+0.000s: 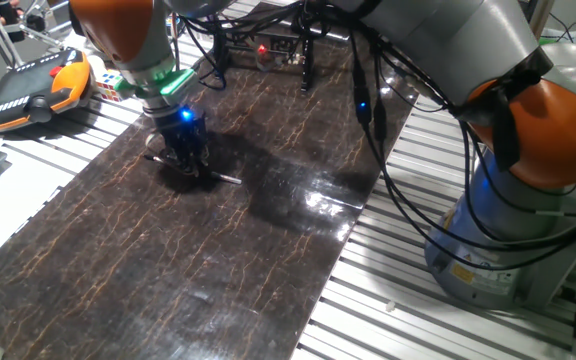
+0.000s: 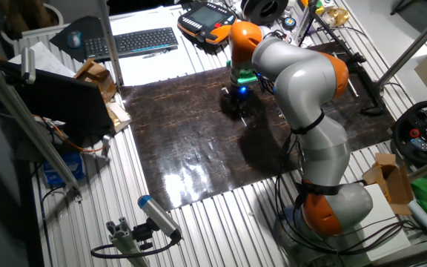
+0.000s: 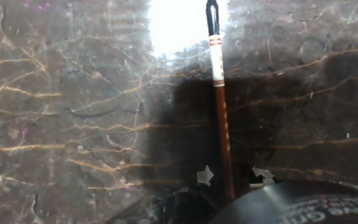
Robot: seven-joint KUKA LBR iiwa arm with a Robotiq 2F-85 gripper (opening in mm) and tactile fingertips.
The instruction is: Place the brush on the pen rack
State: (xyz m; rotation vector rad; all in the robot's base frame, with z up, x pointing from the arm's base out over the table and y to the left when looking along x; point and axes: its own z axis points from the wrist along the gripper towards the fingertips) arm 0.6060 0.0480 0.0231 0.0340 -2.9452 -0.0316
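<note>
The brush (image 3: 221,118) lies flat on the dark marbled mat (image 1: 218,260), with an orange-red handle, a white section and a dark tip pointing away from the hand. My gripper (image 1: 190,170) is down at the mat over the brush. In the hand view my gripper (image 3: 232,176) straddles the handle, one fingertip (image 3: 204,175) on each side with a gap to the stick, so it stands open. One end of the brush (image 1: 230,180) pokes out beside the fingers. The pen rack (image 1: 306,62) stands at the mat's far edge, also seen in the other fixed view (image 2: 360,73), well apart from my gripper (image 2: 237,105).
An orange teach pendant (image 1: 38,90) and a keyboard (image 2: 136,41) lie beyond the mat's left side. Black cables (image 1: 388,170) hang from the arm over the mat's right edge. The arm's base (image 1: 508,240) stands to the right. A steering wheel (image 2: 421,133) lies off the mat.
</note>
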